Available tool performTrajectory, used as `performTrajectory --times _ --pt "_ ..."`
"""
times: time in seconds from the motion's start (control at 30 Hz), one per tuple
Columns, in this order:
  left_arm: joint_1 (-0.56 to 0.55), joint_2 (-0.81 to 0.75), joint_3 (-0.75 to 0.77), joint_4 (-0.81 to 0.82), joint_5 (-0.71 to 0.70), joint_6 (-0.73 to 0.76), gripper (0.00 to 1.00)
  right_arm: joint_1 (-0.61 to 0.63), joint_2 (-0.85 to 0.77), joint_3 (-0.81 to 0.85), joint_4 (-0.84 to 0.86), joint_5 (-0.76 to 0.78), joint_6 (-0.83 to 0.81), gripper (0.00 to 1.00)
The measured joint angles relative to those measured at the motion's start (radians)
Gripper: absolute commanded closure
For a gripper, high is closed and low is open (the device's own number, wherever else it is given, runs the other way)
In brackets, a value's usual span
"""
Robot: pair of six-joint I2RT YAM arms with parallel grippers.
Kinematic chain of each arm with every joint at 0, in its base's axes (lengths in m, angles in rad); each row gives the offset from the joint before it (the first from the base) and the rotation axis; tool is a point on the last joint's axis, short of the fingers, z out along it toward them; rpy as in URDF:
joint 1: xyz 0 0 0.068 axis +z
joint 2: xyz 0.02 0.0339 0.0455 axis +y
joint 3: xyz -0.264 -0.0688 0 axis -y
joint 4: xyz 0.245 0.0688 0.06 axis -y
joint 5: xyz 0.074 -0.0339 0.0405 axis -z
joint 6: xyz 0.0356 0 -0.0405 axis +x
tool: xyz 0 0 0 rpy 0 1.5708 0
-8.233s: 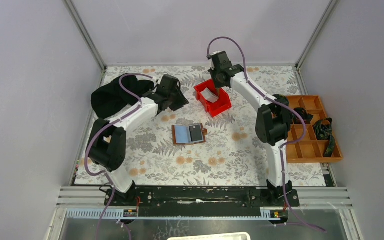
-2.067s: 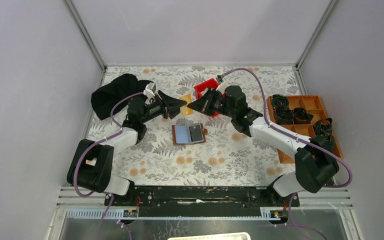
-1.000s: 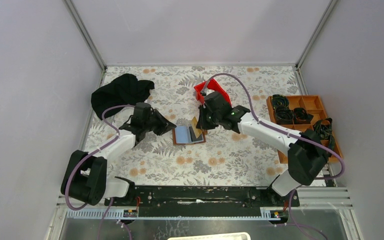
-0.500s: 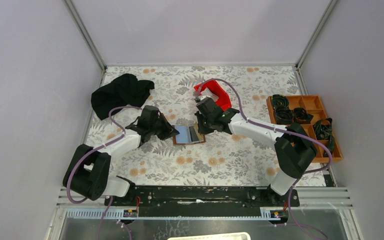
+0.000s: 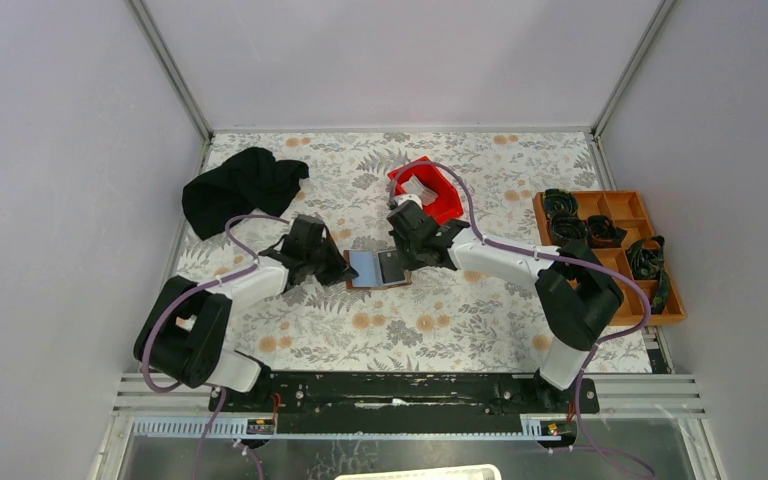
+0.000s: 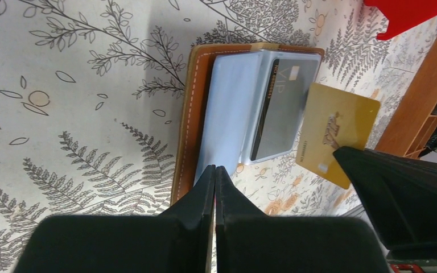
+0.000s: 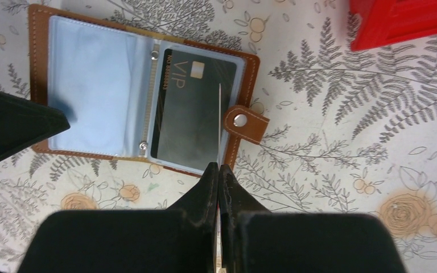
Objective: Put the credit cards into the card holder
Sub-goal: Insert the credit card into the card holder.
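The card holder (image 5: pixel 365 283) lies open on the table, a brown wallet (image 7: pixel 34 74) with clear sleeves. A dark credit card (image 7: pixel 193 111) marked VIP sits in its right sleeve. My right gripper (image 7: pixel 219 166) is shut on a gold credit card (image 6: pixel 336 133), held upright over the wallet's right edge by the tab clasp (image 7: pixel 244 122). That card shows only as a thin edge (image 7: pixel 219 125) in the right wrist view. My left gripper (image 6: pixel 215 169) is shut with nothing in it, and its tip is over the wallet's left sleeve (image 6: pixel 227 108). Another card (image 5: pixel 420 187) lies in the red bin.
The red bin (image 5: pixel 443 203) stands just behind the wallet. A black cloth (image 5: pixel 240 190) lies at the back left. An orange-brown compartment tray (image 5: pixel 610 300) with dark items sits at the right edge. The two arms meet over the wallet.
Both arms have closed in on the wallet. The left gripper has shut and come to the wallet's left side. The right gripper has brought the gold card down to the right side.
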Motion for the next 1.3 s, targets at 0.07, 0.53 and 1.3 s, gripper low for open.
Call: performTrajectory --times 0.07,0.53,1.3 --pt "0.0 0.007 0.0 -0.003 -0.004 0.005 1.0 0.0 0.0 0.0 0.0 0.024 -0.007 1.0" --pt "-0.001 0.031 -0.002 -0.027 -0.011 0.036 1.0 -0.007 0.0 0.0 0.016 0.04 0.013 1.0" --pt "-0.001 0.062 -0.001 -0.05 -0.011 0.066 1.0 -0.039 0.007 -0.001 0.025 0.009 0.069 1.0"
